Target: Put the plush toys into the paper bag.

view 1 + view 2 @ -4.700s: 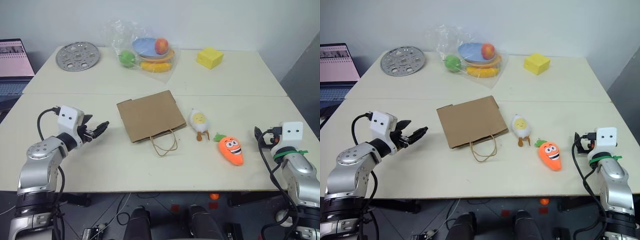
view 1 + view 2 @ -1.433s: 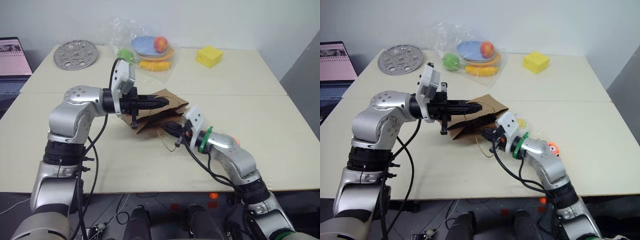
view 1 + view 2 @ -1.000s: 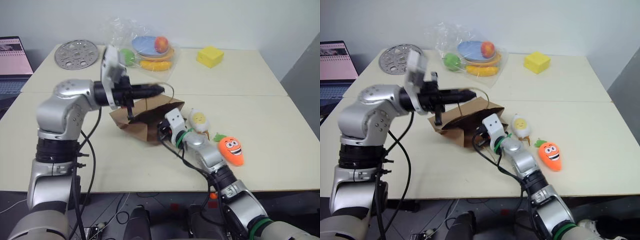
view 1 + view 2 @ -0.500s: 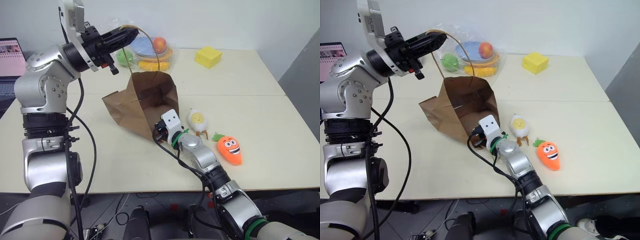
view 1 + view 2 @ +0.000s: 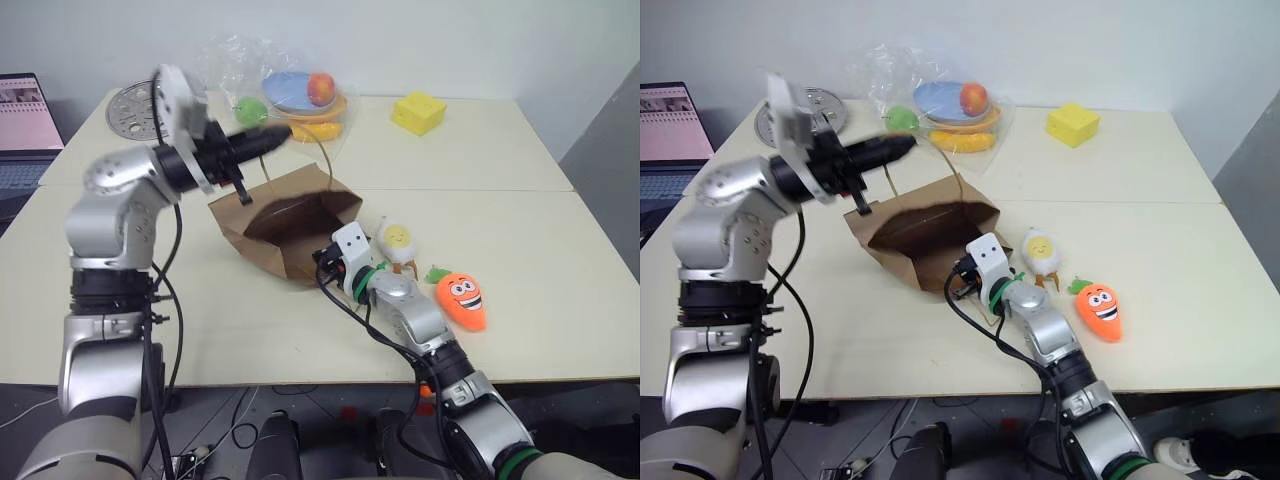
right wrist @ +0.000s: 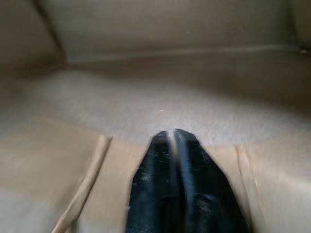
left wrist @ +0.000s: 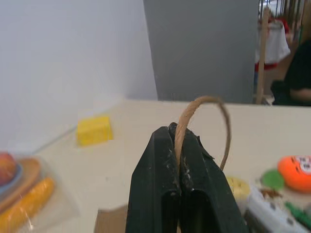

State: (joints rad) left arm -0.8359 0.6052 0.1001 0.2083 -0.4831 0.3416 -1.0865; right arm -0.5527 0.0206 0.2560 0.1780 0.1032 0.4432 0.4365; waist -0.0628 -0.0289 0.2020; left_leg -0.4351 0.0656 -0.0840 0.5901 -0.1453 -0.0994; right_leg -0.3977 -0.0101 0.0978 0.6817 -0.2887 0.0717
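Note:
The brown paper bag rests on the table with its mouth gaping up and toward me. My left gripper is raised over it, shut on one twisted-paper handle that loops out between the fingers. My right gripper is at the bag's near rim, and its fingers are pressed together on the paper, looking into the bag. The white egg-shaped plush lies just right of the bag. The orange carrot plush lies further right, apart from both grippers.
At the table's back a clear plastic bag holds plates and plastic fruit. A yellow sponge block is to its right and a perforated metal disc to its left. A laptop sits at the far left.
My left gripper has come down and forward with the handle, so the bag has sunk from standing tall to lying lower with its mouth open. The right gripper stays at the near rim.

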